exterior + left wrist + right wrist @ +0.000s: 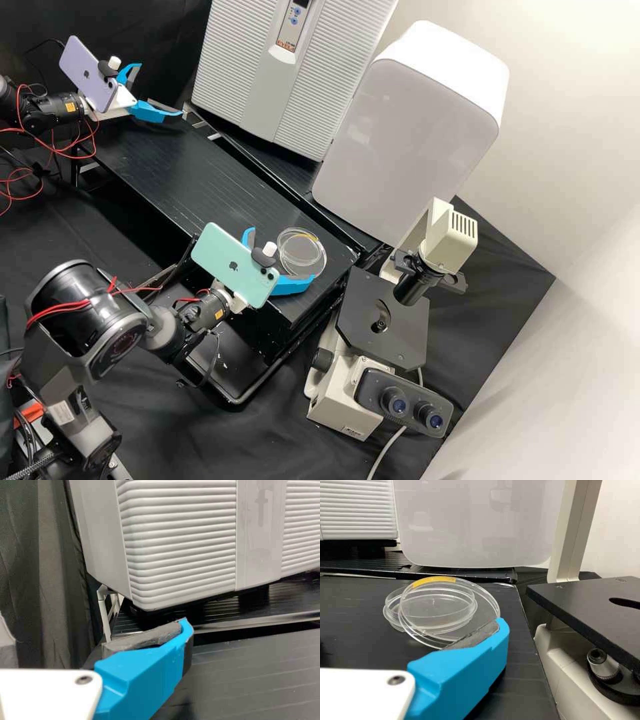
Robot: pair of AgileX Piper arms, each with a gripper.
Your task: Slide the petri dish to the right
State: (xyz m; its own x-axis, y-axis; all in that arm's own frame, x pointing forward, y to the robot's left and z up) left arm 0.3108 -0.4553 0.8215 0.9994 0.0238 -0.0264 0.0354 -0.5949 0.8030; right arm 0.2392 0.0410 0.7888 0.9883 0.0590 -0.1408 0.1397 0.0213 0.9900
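Note:
A clear petri dish [301, 251] with a yellow strip on its rim lies at the right end of the raised black platform [187, 180]. In the right wrist view the dish [440, 610] has its lid shifted off the base and tilted. My right gripper [283, 259] is open just left of the dish. One blue finger [465, 670] touches the lid's near edge, and the other is to the left of the dish. My left gripper [152, 93] hangs open over the platform's far left end, far from the dish. Its blue finger [150, 665] points at a ribbed white appliance.
A microscope [387, 333] stands just right of the platform, its black stage [590, 605] close to the dish. A tall white box [413, 127] rises behind the dish. The ribbed white appliance [287, 67] is at the back. Black cloth covers the bench.

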